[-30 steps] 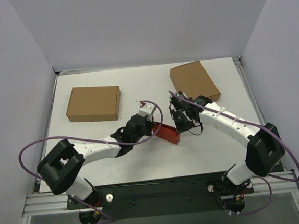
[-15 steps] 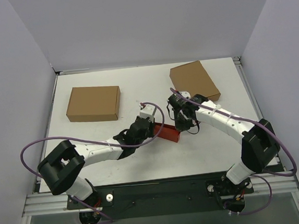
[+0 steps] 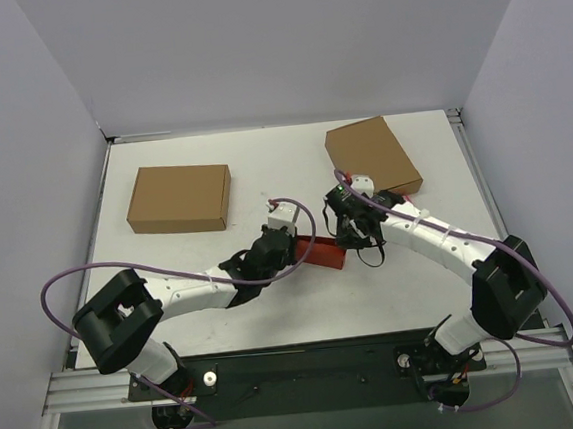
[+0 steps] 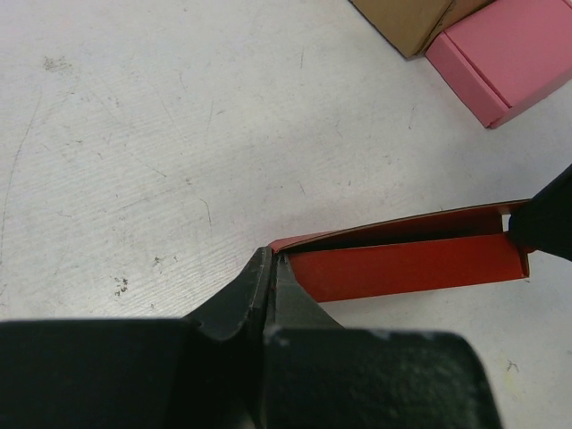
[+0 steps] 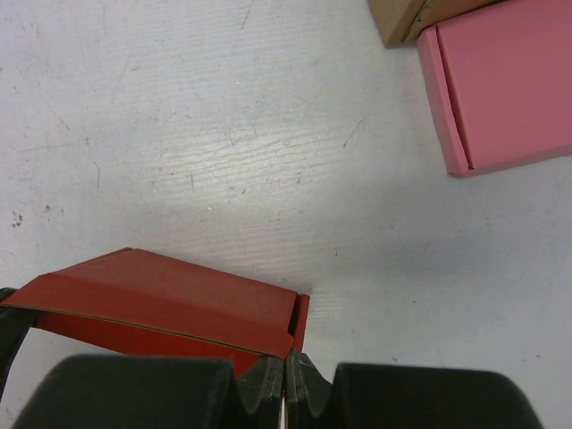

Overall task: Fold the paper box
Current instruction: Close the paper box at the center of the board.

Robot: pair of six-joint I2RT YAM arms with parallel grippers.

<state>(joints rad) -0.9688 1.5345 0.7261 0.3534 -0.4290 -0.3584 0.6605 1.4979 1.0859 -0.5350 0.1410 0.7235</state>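
Note:
The paper box is a bright red, partly folded long shape lying on the white table between my two arms. In the left wrist view the paper box runs to the right, and my left gripper is shut on its left end. In the right wrist view the paper box runs to the left, and my right gripper is shut on the flap at its right corner. From above, the left gripper and the right gripper stand at opposite ends of the box.
A brown box lies at the back left and another brown box at the back right. A small pink box lies next to the right brown box, and it also shows in the left wrist view.
Both arms have stayed in nearly the same place with the red box held between them. The right wrist has turned slightly. Both grips stay the same.

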